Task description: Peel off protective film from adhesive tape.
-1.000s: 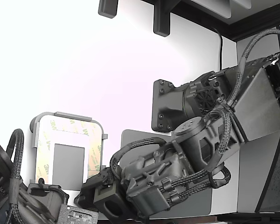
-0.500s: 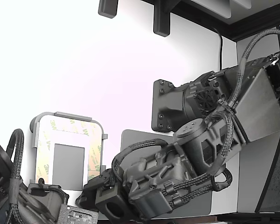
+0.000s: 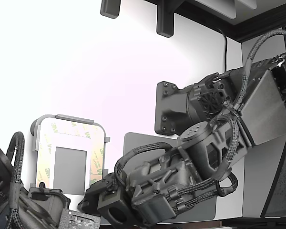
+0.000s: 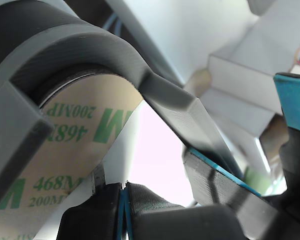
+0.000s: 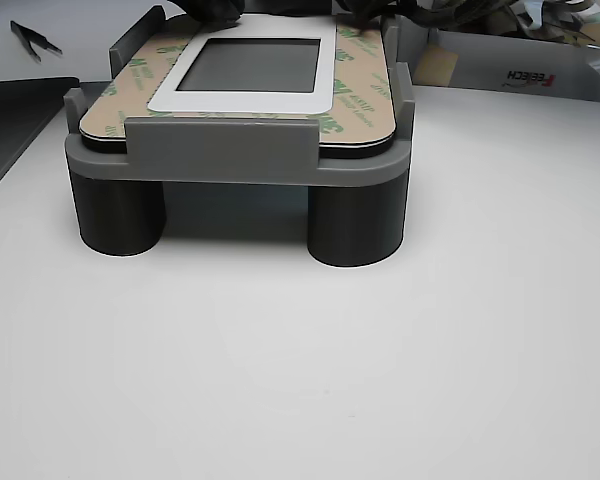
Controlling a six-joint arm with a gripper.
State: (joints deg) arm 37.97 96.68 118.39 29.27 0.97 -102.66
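Item: protective film (image 3: 96,157), 3M-printed liner, lying flat over the adhesive tape (image 5: 365,88) border; held level in a grey frame (image 5: 220,150) raised on dark posts (image 5: 355,222), giving access to its corners; claw (image 4: 155,200) close at one rounded corner, grip undeterminable; white surface (image 5: 300,380) ahead offers room.

The exterior view looks steeply down on the white table (image 3: 86,57) from above. The wrist view sits very close to the grey frame (image 4: 90,45), filling the picture. The other view faces the frame (image 5: 238,160) level, near the table (image 5: 300,380). All three views share the frame.
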